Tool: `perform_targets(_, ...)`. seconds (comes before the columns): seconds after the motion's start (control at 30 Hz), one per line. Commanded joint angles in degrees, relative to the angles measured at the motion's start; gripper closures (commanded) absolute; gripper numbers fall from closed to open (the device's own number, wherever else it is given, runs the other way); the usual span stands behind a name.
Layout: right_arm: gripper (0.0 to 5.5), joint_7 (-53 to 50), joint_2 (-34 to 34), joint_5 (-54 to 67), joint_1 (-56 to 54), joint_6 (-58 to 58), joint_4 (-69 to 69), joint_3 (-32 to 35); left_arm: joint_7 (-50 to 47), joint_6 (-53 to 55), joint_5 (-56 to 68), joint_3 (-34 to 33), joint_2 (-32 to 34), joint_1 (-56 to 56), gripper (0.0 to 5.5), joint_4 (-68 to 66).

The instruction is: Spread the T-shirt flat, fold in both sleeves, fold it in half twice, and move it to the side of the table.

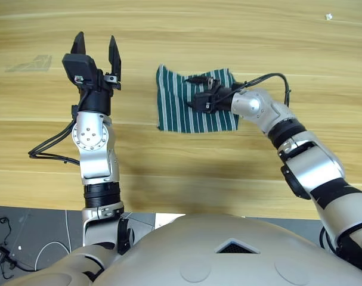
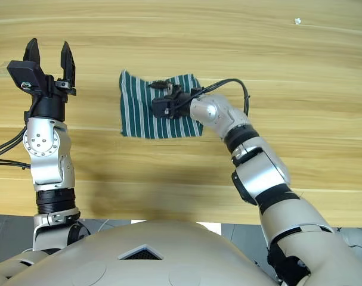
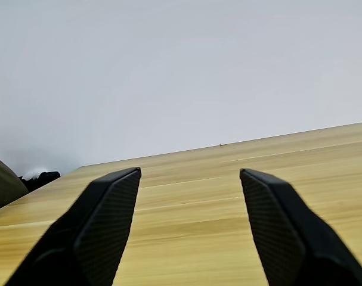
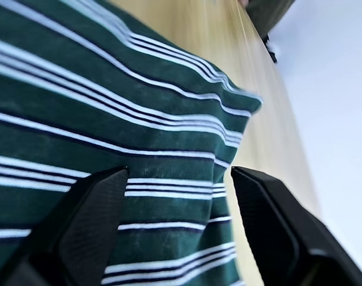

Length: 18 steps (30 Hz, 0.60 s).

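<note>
The T-shirt (image 1: 181, 110), dark green with white stripes, lies folded into a small rectangle on the wooden table (image 1: 258, 36) near the middle. My right gripper (image 1: 193, 93) lies over the shirt's right half, pointing left, open. In the right wrist view the striped cloth (image 4: 109, 107) spreads close under the two spread fingers (image 4: 79, 238). My left gripper (image 1: 96, 44) is held up to the left of the shirt, well apart from it, open with nothing between its fingers (image 3: 103, 226).
Bare wood stretches on all sides of the shirt. A small white scrap (image 1: 328, 16) lies at the far right. The table's front edge (image 1: 228, 210) runs near my body, with cables (image 1: 8, 250) on the floor below at left.
</note>
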<state>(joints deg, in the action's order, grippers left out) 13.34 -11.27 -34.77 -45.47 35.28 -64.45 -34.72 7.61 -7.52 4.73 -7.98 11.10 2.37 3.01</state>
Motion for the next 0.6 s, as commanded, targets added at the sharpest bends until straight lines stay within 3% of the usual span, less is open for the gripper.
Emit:
perform_targets(0.03, 2.30, -6.31, -8.00, -3.31, 0.71, -5.03, -7.92, -0.16, -0.03, 0.24, -0.53, 1.49, -1.22, -1.64, 2.42, 0.49)
perform_targets(0.17, 2.30, -5.45, -16.34, 4.32, 4.81, -6.37, -9.97, 7.83, -0.38, 0.53, -0.32, 0.70, -0.93, -3.55, 2.42, 2.22)
perform_targets(0.33, 2.30, -1.18, -21.31, 25.32, 12.13, -14.93, -11.27, 29.06, -0.55, 1.86, 0.90, -0.10, -1.43, -7.42, 2.42, 6.20)
perform_targets(0.47, 2.30, -3.43, -24.23, 40.21, 18.28, -25.18, -10.50, 45.08, -0.55, 0.74, -2.80, 3.19, -1.85, -10.86, 2.42, 8.88)
perform_targets(0.6, 2.30, -5.44, -26.17, 41.53, 22.32, -24.20, -4.70, 48.03, -1.42, 0.66, -3.12, 4.16, -3.57, -13.41, 2.42, 9.32)
